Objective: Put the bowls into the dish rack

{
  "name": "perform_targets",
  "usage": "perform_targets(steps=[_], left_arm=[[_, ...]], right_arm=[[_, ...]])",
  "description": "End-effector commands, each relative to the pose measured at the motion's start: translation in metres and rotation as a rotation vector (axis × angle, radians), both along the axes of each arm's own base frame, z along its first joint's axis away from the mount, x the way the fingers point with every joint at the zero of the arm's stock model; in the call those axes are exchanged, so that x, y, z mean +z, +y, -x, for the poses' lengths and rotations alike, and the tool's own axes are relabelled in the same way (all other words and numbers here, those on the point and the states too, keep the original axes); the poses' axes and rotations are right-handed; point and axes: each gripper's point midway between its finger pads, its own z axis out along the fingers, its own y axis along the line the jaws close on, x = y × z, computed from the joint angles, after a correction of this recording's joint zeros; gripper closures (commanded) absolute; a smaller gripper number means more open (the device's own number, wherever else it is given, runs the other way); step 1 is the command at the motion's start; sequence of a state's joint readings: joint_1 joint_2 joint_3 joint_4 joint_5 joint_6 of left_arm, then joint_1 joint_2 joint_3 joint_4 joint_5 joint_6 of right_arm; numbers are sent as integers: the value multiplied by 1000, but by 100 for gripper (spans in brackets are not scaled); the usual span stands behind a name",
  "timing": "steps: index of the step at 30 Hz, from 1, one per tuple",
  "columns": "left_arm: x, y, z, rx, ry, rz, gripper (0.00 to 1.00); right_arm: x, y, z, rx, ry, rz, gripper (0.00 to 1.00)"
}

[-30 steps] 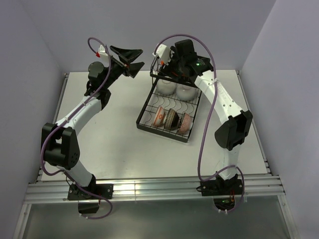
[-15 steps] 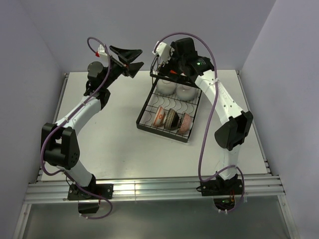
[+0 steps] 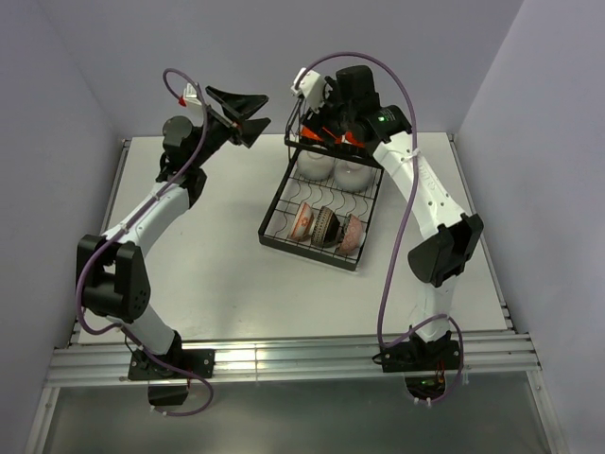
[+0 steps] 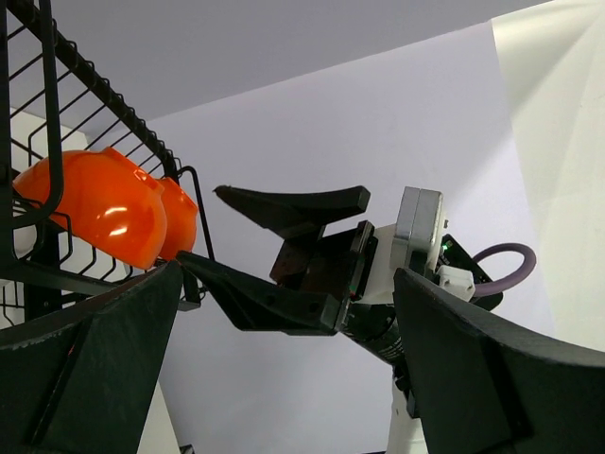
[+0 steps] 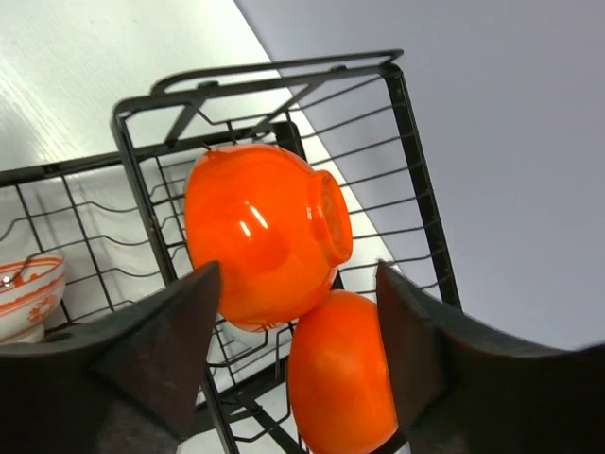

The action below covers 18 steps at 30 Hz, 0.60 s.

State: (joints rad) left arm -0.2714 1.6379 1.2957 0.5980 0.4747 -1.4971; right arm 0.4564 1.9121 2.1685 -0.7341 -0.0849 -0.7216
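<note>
The black wire dish rack [image 3: 273, 204] stands at the middle back of the table. Two glossy orange-red bowls [image 5: 265, 232] lie on their sides, touching, in its raised basket. My right gripper [image 5: 298, 350] is open just above them, touching neither. From above it [image 3: 333, 121] hides most of the orange bowls [image 3: 352, 138]. Two white bowls [image 3: 315, 165] sit under the basket. An orange-and-white bowl [image 3: 303, 219], a dark patterned bowl [image 3: 326, 227] and one more bowl [image 3: 351, 232] stand in the tray. My left gripper [image 3: 268, 109] is open and empty in the air, left of the basket.
The left wrist view shows the rack's wires [image 4: 95, 85], the orange bowls [image 4: 104, 213] and the right gripper's open fingers [image 4: 284, 298]. The right wrist view shows a rack post [image 5: 416, 161] and the orange-and-white bowl [image 5: 24, 293]. Walls close the back and sides.
My right gripper has risen a little and moved back from the raised basket, so some orange now shows beneath it. The left arm has barely shifted.
</note>
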Motion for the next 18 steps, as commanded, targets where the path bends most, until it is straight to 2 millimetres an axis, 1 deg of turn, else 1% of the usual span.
perform_targets(steps=[1,2,4,5,6,7,12,18], left_arm=[[30,9,22,-4,-102,-12,0],[29,9,22,-4,-97,-15,1],[29,12,23,1,-98,-16,1],[28,13,22,2,-96,-16,1],[28,13,23,2,-98,-17,0],[26,14,22,6,-91,-15,1],[25,15,21,7,-89,-9,1],[25,15,21,4,-87,2,1]], right_arm=[[45,7,18,24,-43,-122,32],[45,7,19,15,-29,-148,44],[40,7,21,14,4,-168,61],[39,10,22,15,26,-197,83],[37,9,22,9,40,-213,96],[35,9,24,-2,64,-237,100],[27,11,27,-14,142,-307,100],[8,7,25,-43,189,-303,100]])
